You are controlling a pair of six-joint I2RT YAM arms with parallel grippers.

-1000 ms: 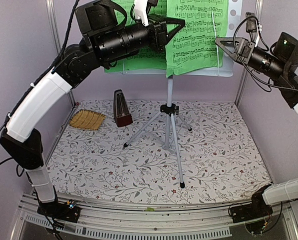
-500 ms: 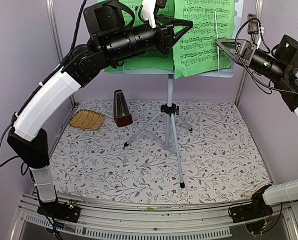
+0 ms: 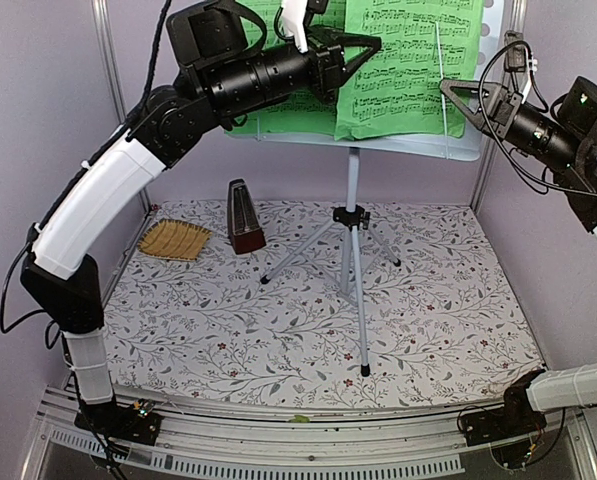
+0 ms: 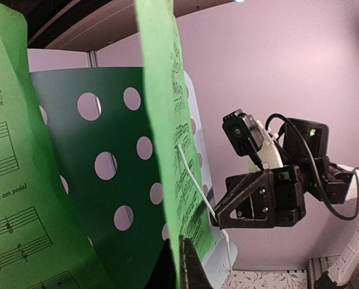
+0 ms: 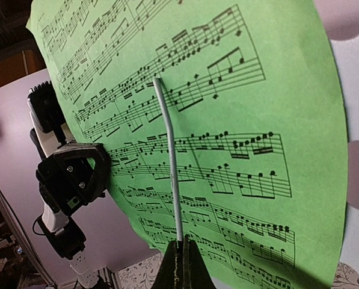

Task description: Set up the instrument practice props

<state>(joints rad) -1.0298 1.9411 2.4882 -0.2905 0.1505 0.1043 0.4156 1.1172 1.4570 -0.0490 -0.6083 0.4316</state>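
Top external view, near to far. Near edge: metal rail (image 3: 308, 435) with both arm bases bolted on; beyond it, floral-print table cover (image 3: 458, 320). Mid-table: pale blue music stand (image 3: 353, 185), silver tripod legs spread with three feet on the cover, pole upright. Left of the legs, well apart from them: dark reddish-brown metronome (image 3: 244, 217), upright; further left, near the back-left corner: tan woven mat (image 3: 174, 240), flat, near the metronome but not touching. High at the back: perforated desk of the stand, bearing green sheet-music booklet (image 3: 403, 70), open, right-hand page standing away from the desk. Left gripper (image 3: 377, 43), extended from the left, jaws together and clamped on that page; in left wrist view, green sheet seen edge-on, running down between the dark fingers (image 4: 193, 271). Right gripper (image 3: 445, 90), extended from the right, jaws together, pinched on the middle of thin white rod (image 5: 170, 162) lying across the printed page; round holes of the desk visible beside the page in both wrist views.
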